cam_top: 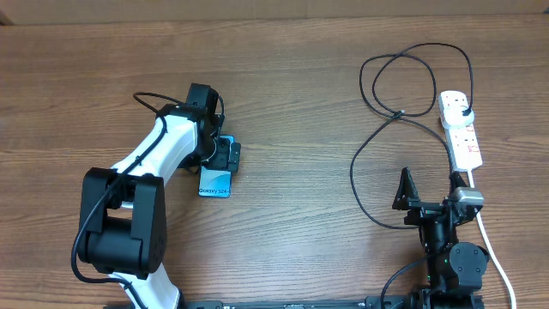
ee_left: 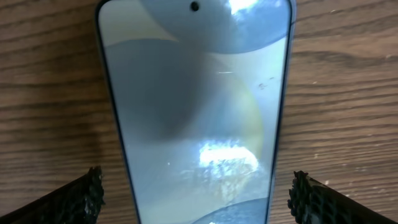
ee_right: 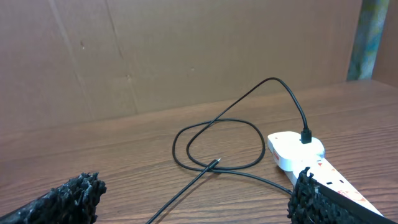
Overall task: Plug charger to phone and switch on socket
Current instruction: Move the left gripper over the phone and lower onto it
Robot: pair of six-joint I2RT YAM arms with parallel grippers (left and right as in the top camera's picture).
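The phone (cam_top: pixel 215 184) lies flat on the table with its light blue screen up. In the left wrist view the phone (ee_left: pixel 196 106) fills the middle. My left gripper (cam_top: pixel 225 156) is open and low over it (ee_left: pixel 196 199), one finger on each side with wood showing in both gaps. The socket (cam_top: pixel 461 129) is a white power strip at the right. The charger (cam_top: pixel 403 86) is looped left of it; its black plug (cam_top: pixel 463 110) sits in a white adapter on the strip's far end, and its connector tip (ee_right: pixel 216 163) lies loose on the table. My right gripper (cam_top: pixel 429 187) is open and empty near the strip's front end (ee_right: pixel 329 180).
The strip's white cord (cam_top: pixel 493 249) runs down past the right arm to the table's front edge. A cardboard wall (ee_right: pixel 186 56) stands behind the table. Bare wood lies between the phone and the cable.
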